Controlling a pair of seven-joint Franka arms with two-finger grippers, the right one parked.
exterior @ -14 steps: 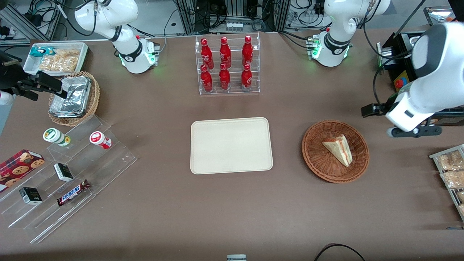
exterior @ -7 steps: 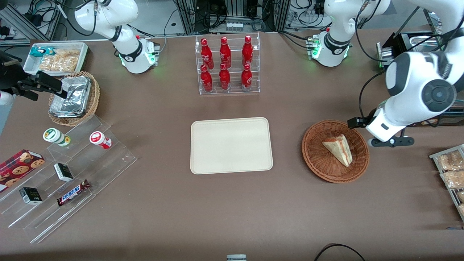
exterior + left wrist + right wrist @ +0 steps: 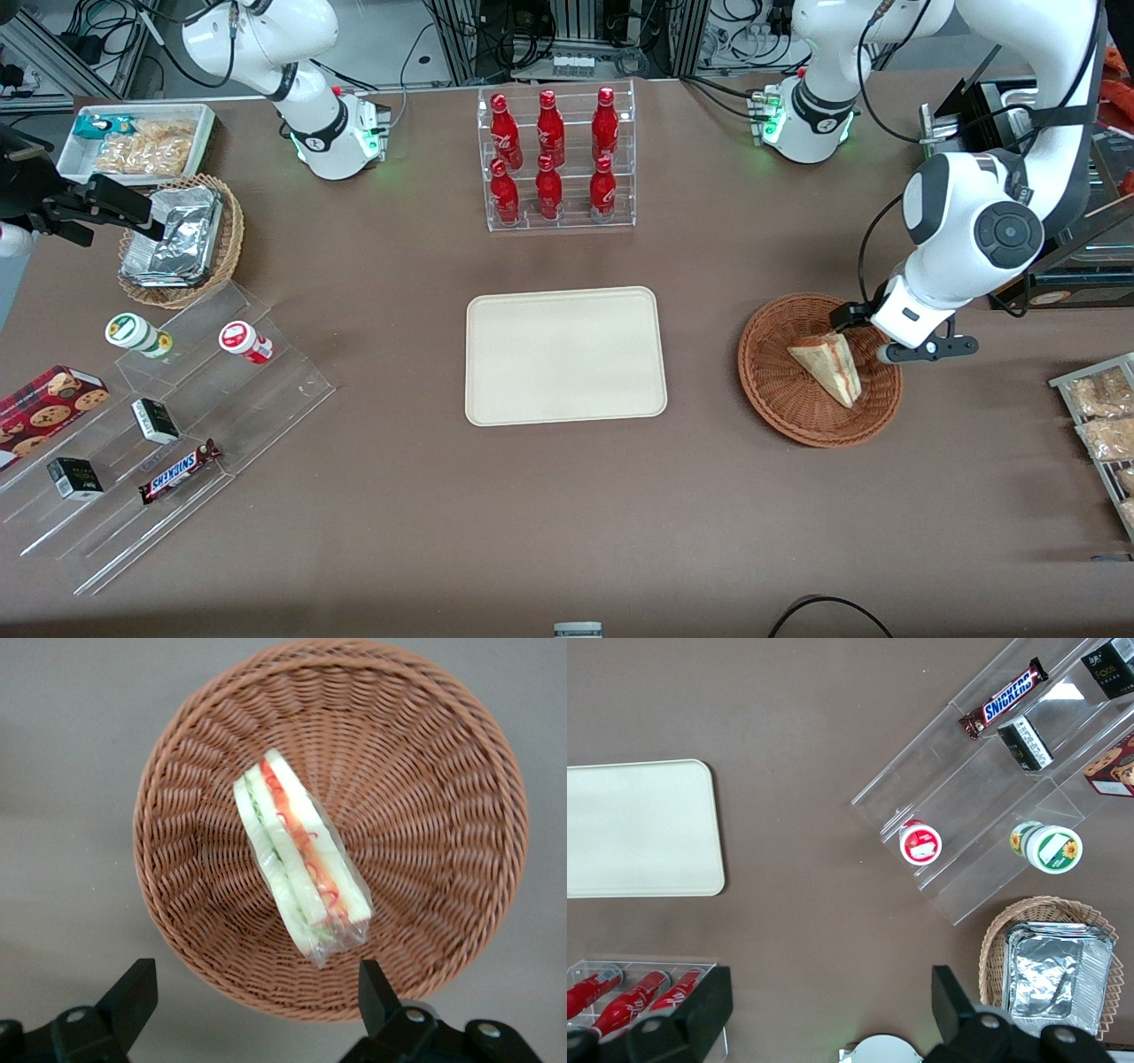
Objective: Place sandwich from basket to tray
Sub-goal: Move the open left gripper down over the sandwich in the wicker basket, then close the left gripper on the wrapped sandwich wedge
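Your gripper (image 3: pixel 252 1001) hangs above the basket (image 3: pixel 780 403), over its rim on the side farther from the front camera, with both fingers (image 3: pixel 131 992) spread wide and nothing between them. The sandwich (image 3: pixel 828 363) lies in the basket in a clear wrapper, its cut face with the red and green layers turned up toward the wrist camera and its long edge running diagonally across the weave. The tray (image 3: pixel 496 403) sits bare at the middle of the desk, well apart from the basket. Risks, as judged: the fingers do not look lined up with the sandwich's flat bread faces, so if you close without turning the wrist you may catch it across the point and squeeze the filling out, or it may slip in its film. The sandwich lies roughly in the middle of the basket, but a low finger could hook the sloped weave and drag the light basket. Hard to make out: the front view does not show the fingertips distinctly, so height above the sandwich cannot be read. The wrist view cuts off the gripper's base.
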